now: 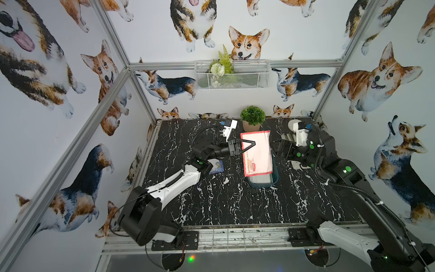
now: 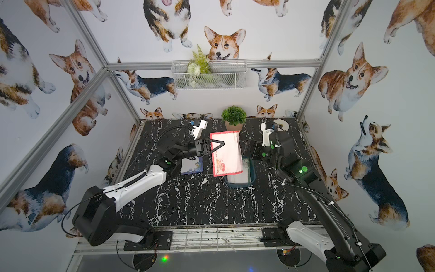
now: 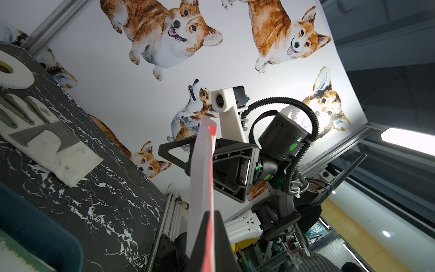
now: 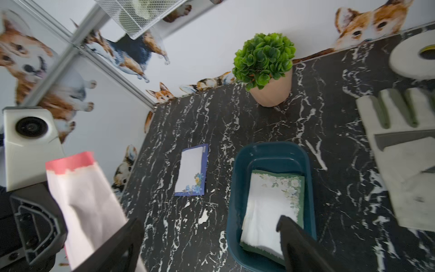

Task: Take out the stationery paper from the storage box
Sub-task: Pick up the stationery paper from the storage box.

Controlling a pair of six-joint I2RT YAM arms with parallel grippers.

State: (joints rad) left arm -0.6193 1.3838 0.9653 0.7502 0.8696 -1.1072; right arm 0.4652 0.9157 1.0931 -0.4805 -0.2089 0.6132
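Light was even and diffuse on white walls (image 1: 306,47), marble top (image 1: 235,207) around the storage box (image 4: 235,193) was dark with soft shadows, red-bordered sheet (image 4: 89,207) near the box was blurred in the right wrist view, glove (image 4: 404,179) beyond the box smeared, frame rail (image 1: 111,31) bowed at a top view's edge, ceiling lamp (image 3: 407,139) blew out.

The black, white-veined marble table (image 1: 211,207) carries five things. The teal storage box (image 4: 270,150) stands near its middle. A navy-bordered stationery sheet (image 4: 191,170) lies flat beside the box toward the left edge, not touching it. A potted plant (image 1: 252,119) stands at the far edge. A white tape roll (image 4: 409,58) lies in the far right corner, with a work glove (image 4: 404,150) just in front of it.
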